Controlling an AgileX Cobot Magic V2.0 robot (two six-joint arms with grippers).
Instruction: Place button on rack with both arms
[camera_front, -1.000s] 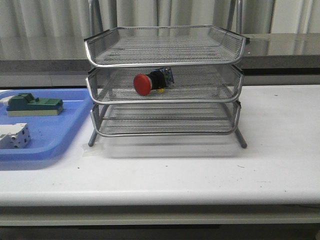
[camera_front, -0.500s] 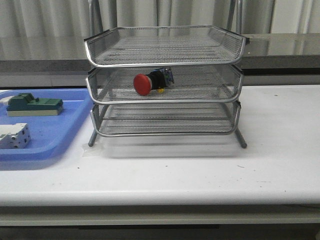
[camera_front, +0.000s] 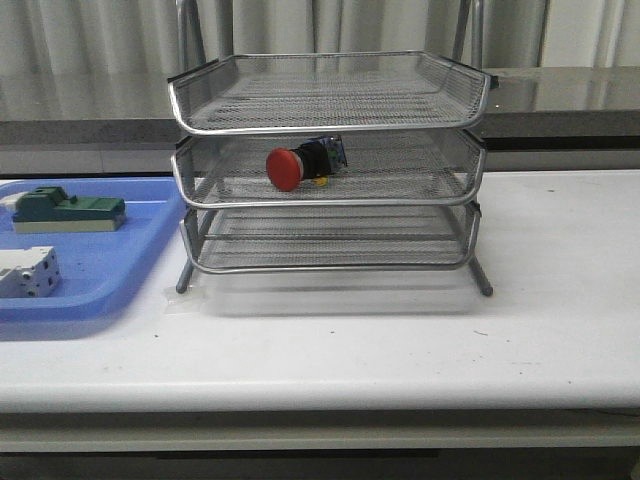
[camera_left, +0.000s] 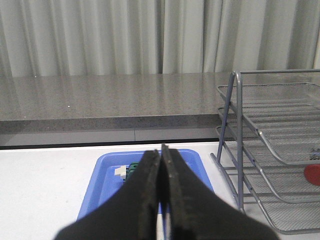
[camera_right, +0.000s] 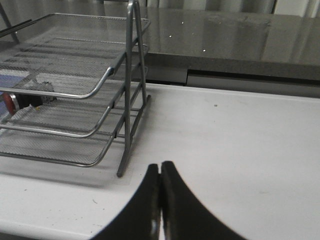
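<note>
The button (camera_front: 300, 162), red-headed with a black and blue body, lies on its side on the middle tier of the silver wire rack (camera_front: 330, 120). Its red head peeks in at the rack's edge in the left wrist view (camera_left: 313, 174) and in the right wrist view (camera_right: 10, 101). The left gripper (camera_left: 161, 150) is shut with nothing in it, held above the blue tray, apart from the rack (camera_left: 280, 130). The right gripper (camera_right: 160, 166) is shut and empty over bare table beside the rack (camera_right: 75, 75). Neither arm shows in the front view.
A flat blue tray (camera_front: 100, 280) lies left of the rack, holding a green block (camera_front: 68, 210) and a white terminal block (camera_front: 28, 272). The tray (camera_left: 107, 170) also shows in the left wrist view. A grey counter ledge (camera_front: 560, 95) runs behind the white table.
</note>
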